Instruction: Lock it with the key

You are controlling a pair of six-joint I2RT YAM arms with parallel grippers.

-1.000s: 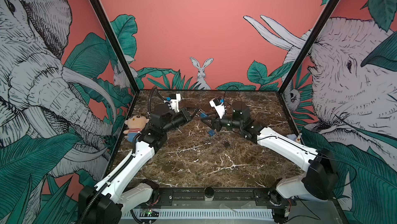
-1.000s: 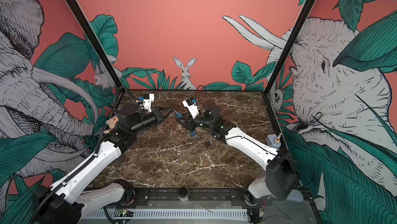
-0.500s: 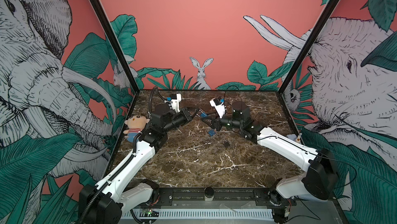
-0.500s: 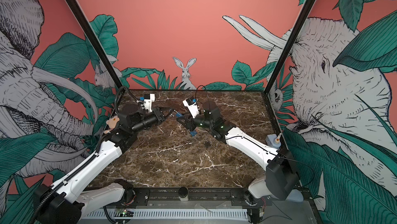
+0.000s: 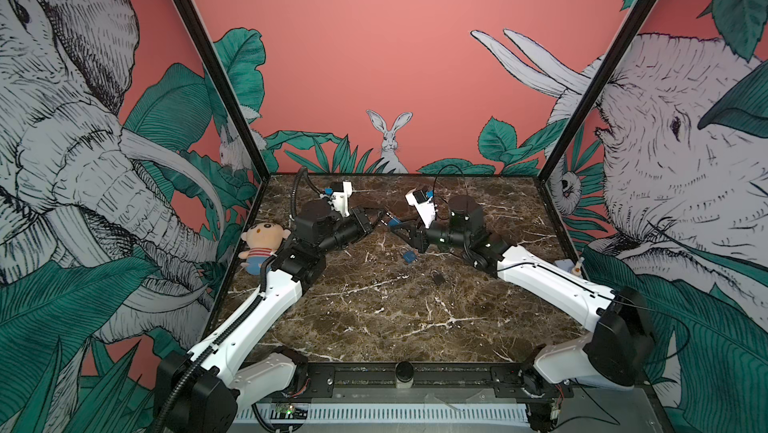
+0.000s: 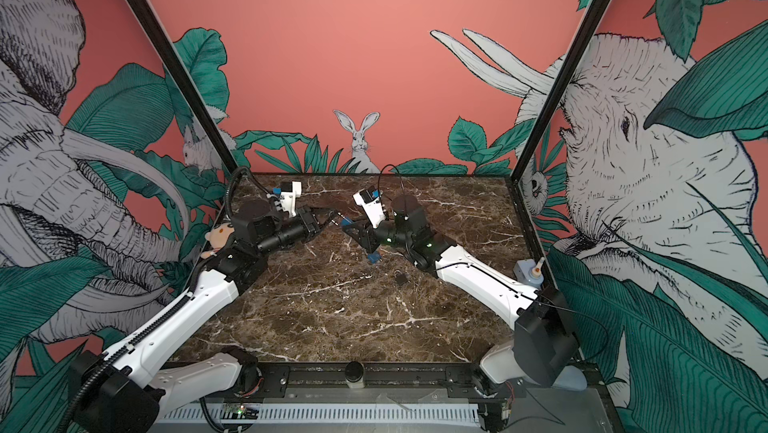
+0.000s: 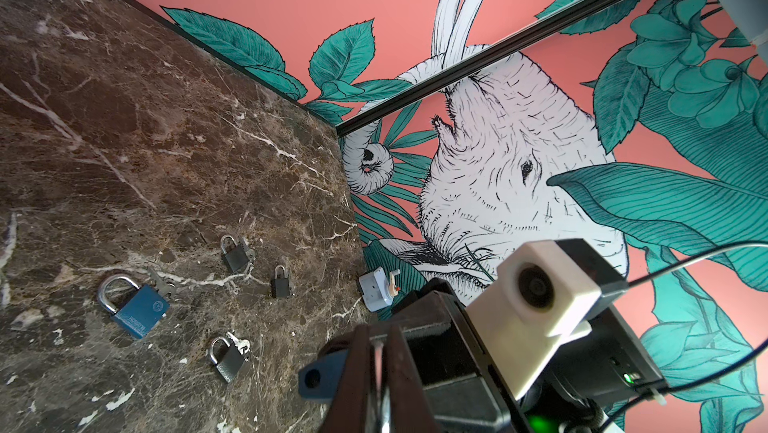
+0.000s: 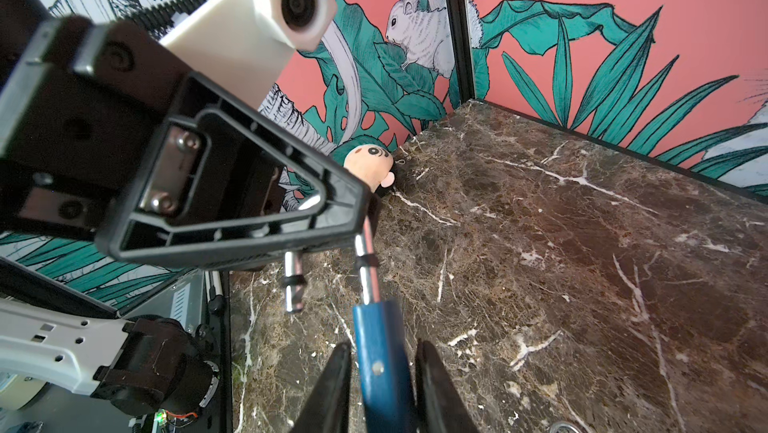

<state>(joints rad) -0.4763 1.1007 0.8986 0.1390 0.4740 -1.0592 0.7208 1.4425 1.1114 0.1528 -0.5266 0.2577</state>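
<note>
A blue padlock hangs above the table between my two grippers. Its silver shackle stands open, with one leg free of the body. My left gripper is shut on the shackle's bend, near the back middle in both top views. My right gripper has its fingertips against both flat sides of the blue body. Neither gripper holds a key. A key lies on the marble beside a second blue padlock, also seen in a top view.
Two grey padlocks with keys and a small black padlock lie on the marble near the middle. A plush doll sits at the left wall. A small white and blue device stands at the right edge.
My right gripper's jaws have narrowed onto the blue padlock's body. Both arms have stayed almost where they were.
</note>
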